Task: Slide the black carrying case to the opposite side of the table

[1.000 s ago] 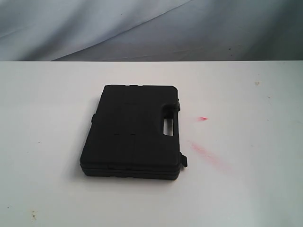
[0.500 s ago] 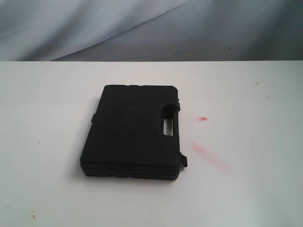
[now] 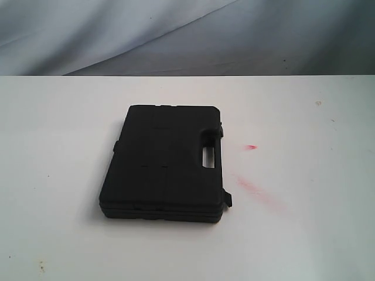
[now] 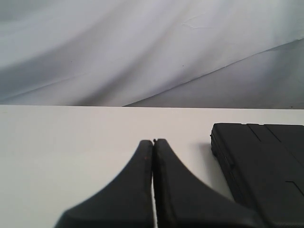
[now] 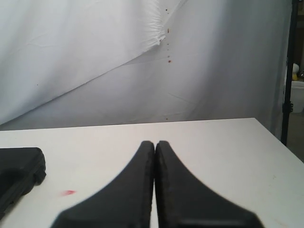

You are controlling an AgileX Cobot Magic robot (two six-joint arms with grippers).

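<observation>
Flat black rectangular plastic carrying case (image 3: 163,164), lid closed and contents hidden, lying slightly toward 9 o'clock of centre on the plain white surface (image 3: 304,246). The handle slot (image 3: 209,157) is at its 3 o'clock edge, with red smears (image 3: 251,187) beyond. The left hand (image 4: 153,141) and right hand (image 5: 155,142) have jaws pressed together, empty, clear of the case.

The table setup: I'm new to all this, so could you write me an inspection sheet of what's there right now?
Surface: white table, with red smears and small specks.
Job's things: black carrying case lying flat, lid down, handle cutout on the side nearest the smears; nothing touches it.
Clutter: nothing seen.
End effectors: left end effector shut, empty, clear of the case; right end effector shut, empty, over bare table.
Cables: nothing seen.
Surroundings: wrinkled pale cloth backdrop; dark pole past the table edge in the right wrist view.
</observation>
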